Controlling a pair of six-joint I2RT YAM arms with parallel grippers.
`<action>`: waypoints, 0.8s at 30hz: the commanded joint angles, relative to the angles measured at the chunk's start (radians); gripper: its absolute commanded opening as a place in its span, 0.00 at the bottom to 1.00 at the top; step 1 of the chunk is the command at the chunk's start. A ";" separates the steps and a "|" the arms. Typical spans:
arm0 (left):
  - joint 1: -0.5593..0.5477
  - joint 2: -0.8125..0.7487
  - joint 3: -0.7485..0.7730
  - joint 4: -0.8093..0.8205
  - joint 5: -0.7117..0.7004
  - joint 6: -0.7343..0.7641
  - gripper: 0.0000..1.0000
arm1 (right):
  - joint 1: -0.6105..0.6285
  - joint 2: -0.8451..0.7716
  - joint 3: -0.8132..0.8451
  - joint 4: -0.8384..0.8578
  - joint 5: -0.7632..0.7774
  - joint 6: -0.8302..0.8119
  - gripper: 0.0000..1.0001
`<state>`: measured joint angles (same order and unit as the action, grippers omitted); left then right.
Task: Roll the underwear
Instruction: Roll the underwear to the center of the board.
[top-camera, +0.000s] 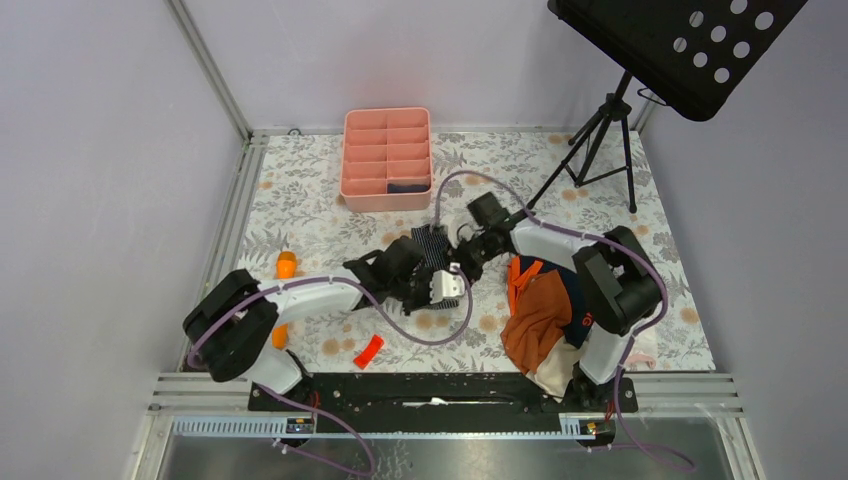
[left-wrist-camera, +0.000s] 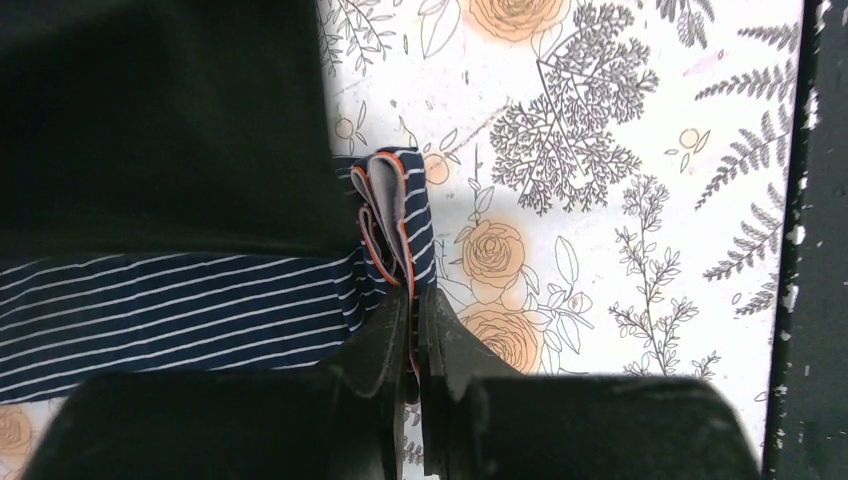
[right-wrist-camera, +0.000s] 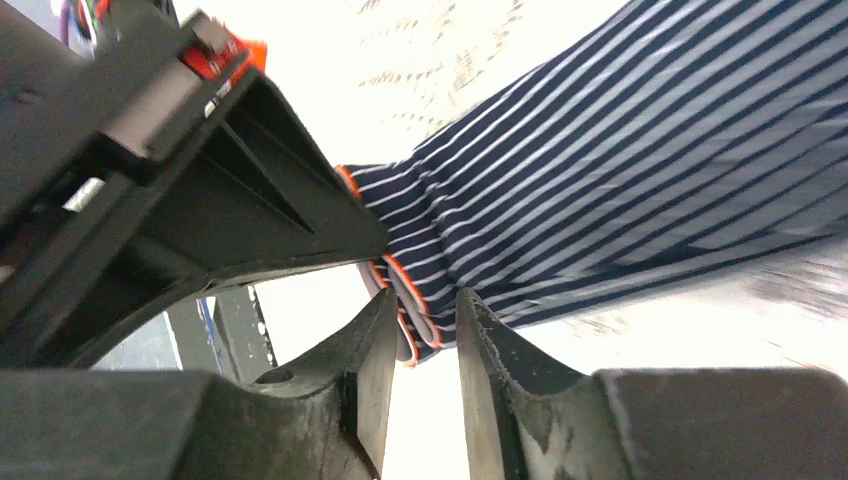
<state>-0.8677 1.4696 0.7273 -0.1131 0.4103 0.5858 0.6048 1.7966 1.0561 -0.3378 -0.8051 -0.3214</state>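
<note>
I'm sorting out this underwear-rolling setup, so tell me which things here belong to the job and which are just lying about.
Job: striped underwear; left fingers, pinching its folded edge; right fingers, apart around that edge; pink divided tray.
Lying about: orange garment; music stand; small orange clip.

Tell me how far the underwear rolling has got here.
Done: one dark bundle sits in the pink box. In hand: left gripper pinches the striped underwear at its folded edge; right gripper open around it. Left: rolling it, plus the pile beside the right arm.
</note>
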 joint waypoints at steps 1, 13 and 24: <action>0.045 0.039 0.093 -0.061 0.162 -0.051 0.00 | -0.148 -0.128 0.130 -0.026 -0.053 0.054 0.39; 0.195 0.312 0.344 -0.318 0.429 -0.076 0.00 | -0.269 -0.440 -0.069 0.041 0.081 -0.006 0.47; 0.269 0.456 0.409 -0.331 0.446 -0.156 0.00 | -0.195 -0.681 -0.378 0.137 0.174 -0.398 0.47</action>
<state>-0.6037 1.8774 1.1069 -0.3935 0.8440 0.4618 0.3519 1.1542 0.7631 -0.2234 -0.6750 -0.4744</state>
